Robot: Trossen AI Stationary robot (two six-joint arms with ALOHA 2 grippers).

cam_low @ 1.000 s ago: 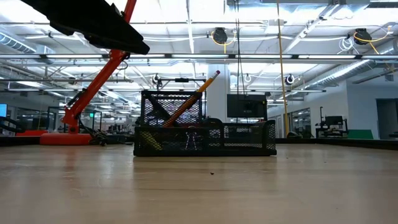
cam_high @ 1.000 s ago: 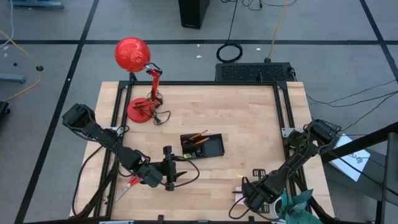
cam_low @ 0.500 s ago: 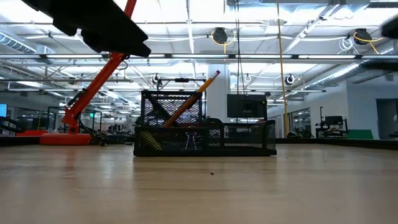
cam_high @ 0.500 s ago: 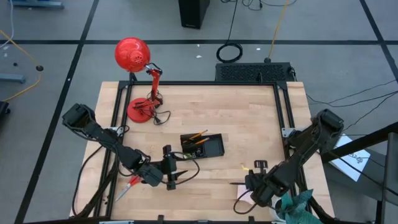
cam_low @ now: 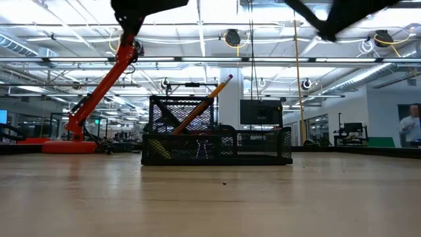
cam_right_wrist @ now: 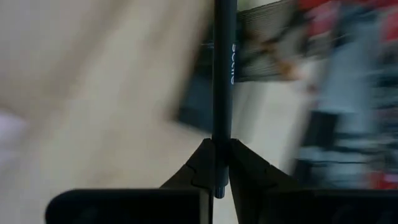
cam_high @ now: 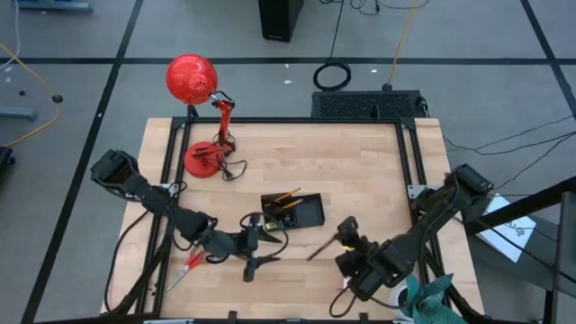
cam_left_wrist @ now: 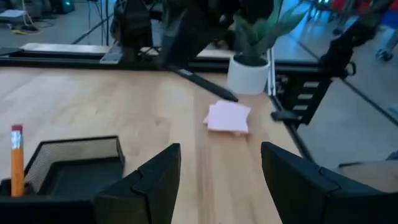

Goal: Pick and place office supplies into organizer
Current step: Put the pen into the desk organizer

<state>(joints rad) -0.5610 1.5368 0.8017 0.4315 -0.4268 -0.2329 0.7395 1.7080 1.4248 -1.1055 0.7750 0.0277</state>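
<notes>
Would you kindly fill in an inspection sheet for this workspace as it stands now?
Surface: wooden table, bare across the far right part.
Job's things: black organizer mid-table holding pencils; red scissors at the near left edge; pink sticky-note pad on the table.
Clutter: red desk lamp at the far left corner.
Grippers: left gripper open, near the organizer; right gripper shut on a dark pen.
Cables: lamp cord by its base; coiled cable on the floor.
Surroundings: potted plant on the table's near right corner.
</notes>
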